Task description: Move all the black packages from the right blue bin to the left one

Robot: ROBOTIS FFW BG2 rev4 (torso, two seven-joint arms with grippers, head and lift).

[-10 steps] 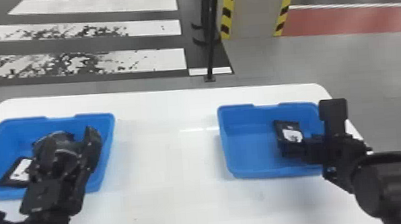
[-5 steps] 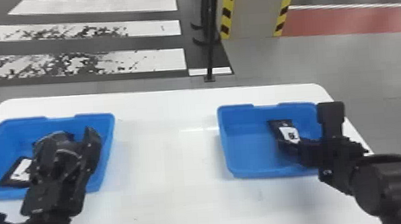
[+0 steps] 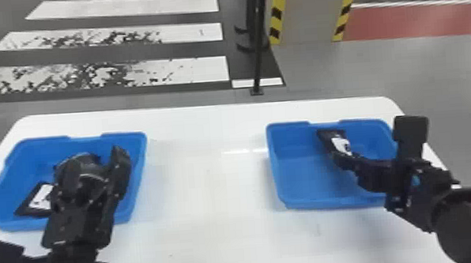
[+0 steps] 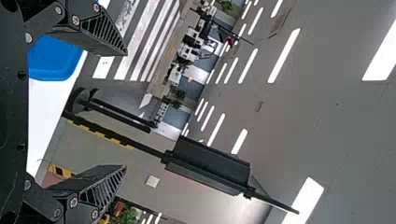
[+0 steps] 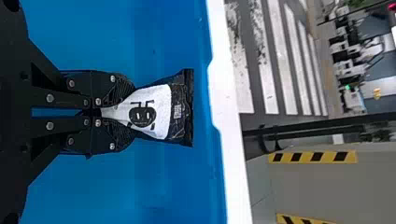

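Beyond the far edge of the white table (image 3: pixel 214 241), a white-striped crosswalk (image 3: pixel 206 69), worn in patches, lies behind the left half. A black pole (image 3: pixel 258 56) stands behind the table, just right of its middle. Farther behind its right half are a grey pillar (image 3: pixel 307 13) edged with yellow-and-black hazard stripes (image 3: pixel 276 13) and a red floor band (image 3: pixel 417 21).

- The left gripper (image 3: pixel 93 161) has its two ribbed black fingers (image 4: pixel 100 31) wide apart
- A blue plastic bin (image 4: pixel 53 60) sits on a smooth white table (image 4: pixel 41 116)
- A slim black pole (image 4: pixel 141 147) stands beyond
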